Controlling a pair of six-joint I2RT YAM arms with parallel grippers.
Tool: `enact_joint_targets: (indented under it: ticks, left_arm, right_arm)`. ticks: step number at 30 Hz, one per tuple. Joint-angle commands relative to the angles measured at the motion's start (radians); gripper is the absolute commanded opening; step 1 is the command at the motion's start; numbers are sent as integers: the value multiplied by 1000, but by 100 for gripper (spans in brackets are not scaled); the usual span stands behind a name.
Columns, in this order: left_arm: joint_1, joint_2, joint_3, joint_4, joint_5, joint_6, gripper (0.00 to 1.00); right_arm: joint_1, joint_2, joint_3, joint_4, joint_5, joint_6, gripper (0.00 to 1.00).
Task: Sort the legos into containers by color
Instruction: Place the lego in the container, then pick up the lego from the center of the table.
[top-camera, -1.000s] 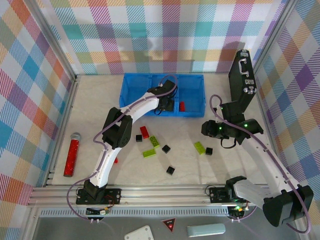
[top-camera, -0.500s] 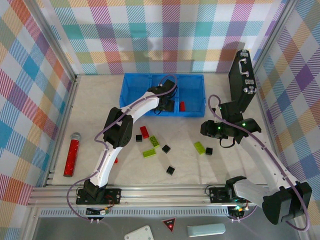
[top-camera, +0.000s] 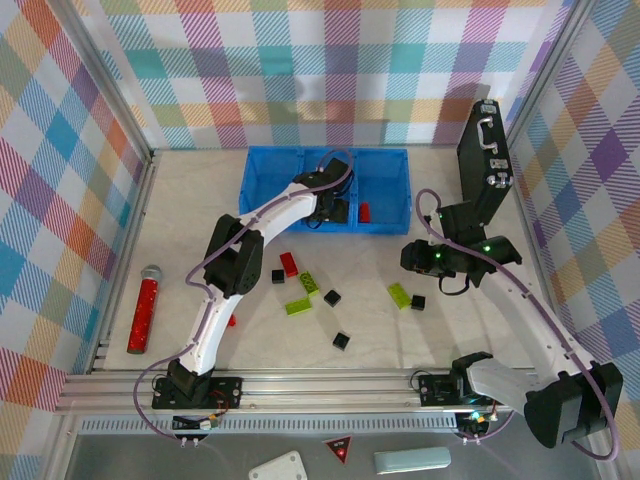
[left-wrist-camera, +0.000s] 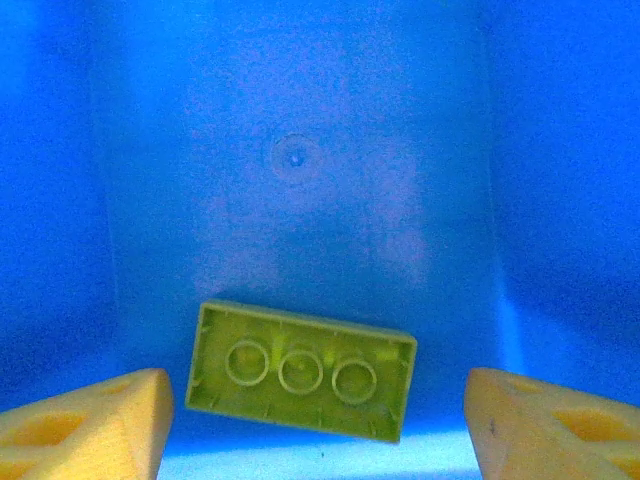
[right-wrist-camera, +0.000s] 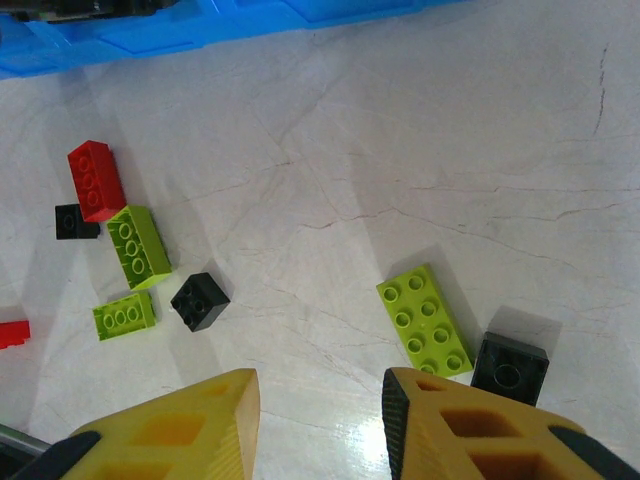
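My left gripper (top-camera: 335, 208) reaches into the middle compartment of the blue tray (top-camera: 258, 168). It is open, and a lime-green lego (left-wrist-camera: 300, 370) lies upside down on the tray floor (left-wrist-camera: 300, 160) between its yellow fingers (left-wrist-camera: 90, 420), touching neither. A red lego (top-camera: 365, 211) lies in the right compartment. My right gripper (top-camera: 412, 262) hovers open and empty over the table, just above a green lego (right-wrist-camera: 425, 320) and a black one (right-wrist-camera: 510, 368). Loose on the table are a red lego (right-wrist-camera: 95, 180), three green ones (right-wrist-camera: 138, 246) (right-wrist-camera: 124, 315) and several black ones (right-wrist-camera: 200, 301) (right-wrist-camera: 73, 221) (top-camera: 342, 341).
A black briefcase (top-camera: 484, 150) stands upright against the right wall, close behind the right arm. A red cylinder with a silver cap (top-camera: 145, 308) lies at the left edge. A small red piece (top-camera: 232, 321) sits beside the left arm. Plaid walls close in the table.
The left gripper's jaws have widened inside the middle compartment. The right gripper has edged slightly left above the green and black legos.
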Motion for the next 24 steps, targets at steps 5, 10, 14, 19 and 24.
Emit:
enact_joint_targets:
  ticks: [5, 10, 14, 19, 24]
  left_arm:
    - [-4, -174, -80, -1, 28, -20, 75]
    - [-10, -261, -174, 22, 34, -37, 75]
    - [-11, -344, -268, 37, 34, -47, 75]
    - [-10, -464, -423, 55, 20, -55, 75]
    - [-11, -565, -550, 72, 30, -72, 74]
  right_arm:
    - [6, 31, -15, 14, -10, -9, 39]
    - [6, 44, -31, 12, -2, -17, 40]
    - [6, 55, -53, 14, 7, -20, 41]
    - [7, 78, -75, 9, 12, -21, 40]
    - [6, 91, -93, 7, 25, -15, 41]
